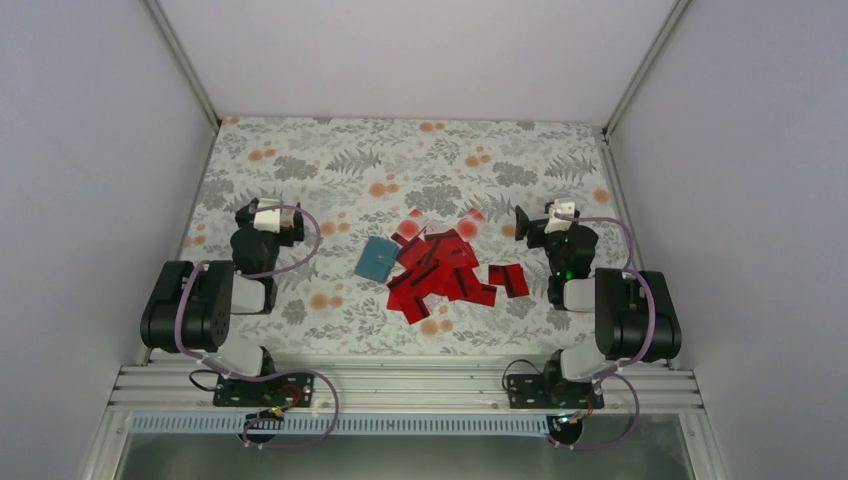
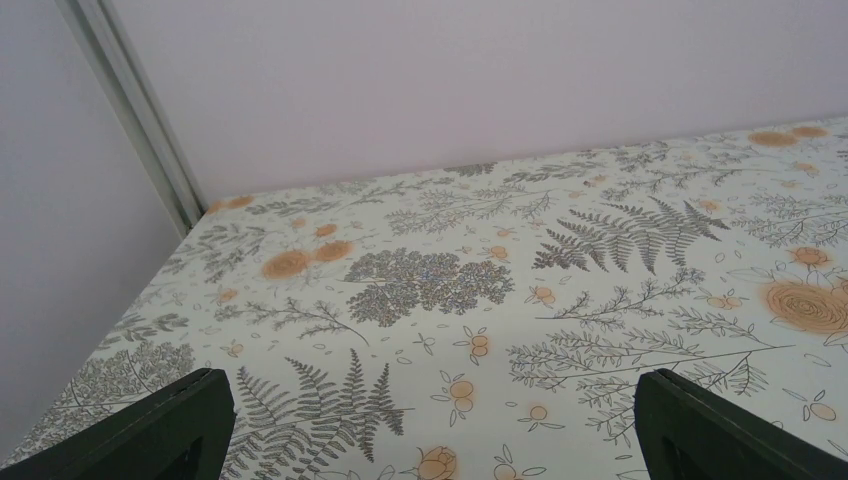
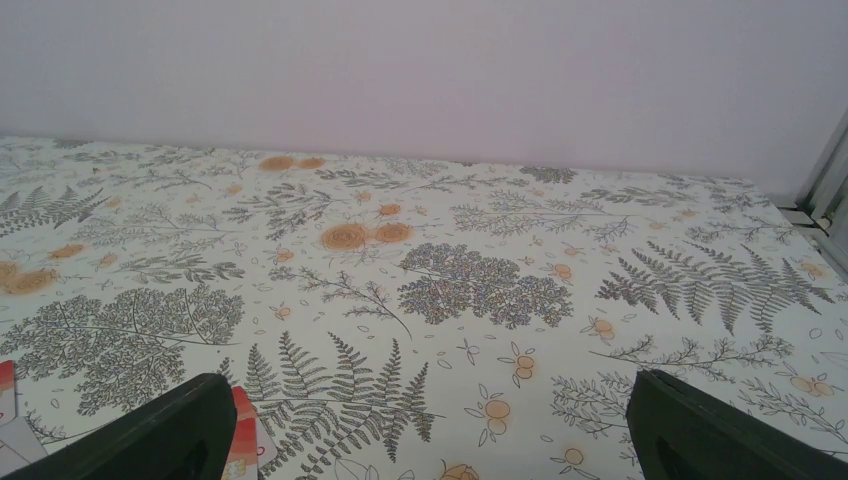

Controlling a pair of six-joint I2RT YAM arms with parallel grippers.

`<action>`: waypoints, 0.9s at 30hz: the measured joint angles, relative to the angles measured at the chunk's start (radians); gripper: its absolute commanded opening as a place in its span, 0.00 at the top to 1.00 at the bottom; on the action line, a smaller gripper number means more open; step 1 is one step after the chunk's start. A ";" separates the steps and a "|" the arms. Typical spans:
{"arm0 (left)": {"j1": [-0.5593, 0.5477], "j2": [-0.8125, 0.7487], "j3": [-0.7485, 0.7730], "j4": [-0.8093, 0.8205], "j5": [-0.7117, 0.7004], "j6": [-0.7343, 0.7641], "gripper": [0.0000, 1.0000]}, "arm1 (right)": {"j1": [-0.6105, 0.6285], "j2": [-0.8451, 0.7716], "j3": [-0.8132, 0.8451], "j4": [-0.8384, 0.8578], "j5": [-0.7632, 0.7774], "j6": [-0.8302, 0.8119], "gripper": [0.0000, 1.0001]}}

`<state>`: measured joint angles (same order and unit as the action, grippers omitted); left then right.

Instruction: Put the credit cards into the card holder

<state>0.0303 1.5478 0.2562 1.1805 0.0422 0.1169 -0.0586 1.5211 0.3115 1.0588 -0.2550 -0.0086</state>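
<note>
Floral table (image 1: 300, 150), credit cards (image 1: 445, 270) near right tool (image 3: 425, 420)

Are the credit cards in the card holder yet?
Out: the credit cards lie heaped beside the card holder, none visibly in it.

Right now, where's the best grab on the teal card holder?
Small teal-blue square card holder lies flat; thin red plastic cards crowd its right side. Probably pinch its clear left edge, left claw coming from the left.
</note>
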 measured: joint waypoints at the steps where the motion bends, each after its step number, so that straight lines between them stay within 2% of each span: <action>1: 0.000 0.000 0.000 0.000 0.000 0.000 0.00 | 0.000 0.000 0.000 0.000 0.000 0.000 0.01; 17: 0.000 -0.002 0.001 -0.008 -0.001 -0.001 0.00 | 0.000 0.000 0.000 0.000 0.000 0.000 0.01; 21: 0.000 -0.037 0.096 -0.202 -0.032 -0.022 0.00 | 0.000 -0.002 0.012 -0.027 0.011 0.002 0.01; 24: 0.000 -0.085 0.222 -0.348 -0.046 -0.039 0.00 | 0.000 -0.029 0.080 -0.145 0.042 0.007 0.01; 27: 0.000 -0.166 0.275 -0.455 -0.050 -0.063 0.00 | 0.000 -0.094 0.150 -0.264 0.088 0.019 0.01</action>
<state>0.0307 1.3815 0.5308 0.7250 -0.0078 0.0544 -0.0582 1.4269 0.4610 0.7948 -0.1669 0.0109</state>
